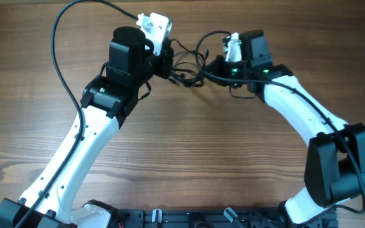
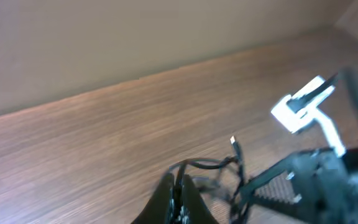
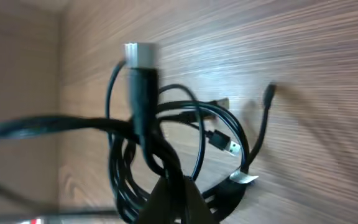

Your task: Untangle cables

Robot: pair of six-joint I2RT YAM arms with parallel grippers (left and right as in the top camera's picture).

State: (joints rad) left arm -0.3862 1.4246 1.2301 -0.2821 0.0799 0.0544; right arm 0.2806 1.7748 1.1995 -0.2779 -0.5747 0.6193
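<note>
- The wooden table (image 1: 182, 158) fills the overhead view. My two arms reach up from the bottom edge and meet near the top centre.
- My left gripper (image 2: 180, 186) shows at the bottom of its wrist view. Its jaws look pressed together, with thin black strands pinched at the tips.
- My right gripper (image 3: 169, 180) also narrows to a closed point in its own view, and it seems to clamp the lower edge of the coil.
- The cables (image 1: 185, 66) hang as a small knotted bundle between my two grippers at the top centre, held well above the wood.
- A flat metal plug (image 3: 229, 146) sits inside the loops, and a smaller tip (image 3: 270, 92) sticks out to the upper right.
- I judge this to be the pulling-apart step, since both sides have a grip and the loops are crossed.
- The next move is for my left gripper to open and let go, leaving the bundle in my right. A hard pull could cinch the knot.
- Both wrist views are blurred, so I cannot count the strands or trace any crossing.
- A thick dark piece with a white end (image 3: 140, 53) crosses the coil, and I cannot identify it.
- In the overhead view my own wrists hide the pinch points.
</note>
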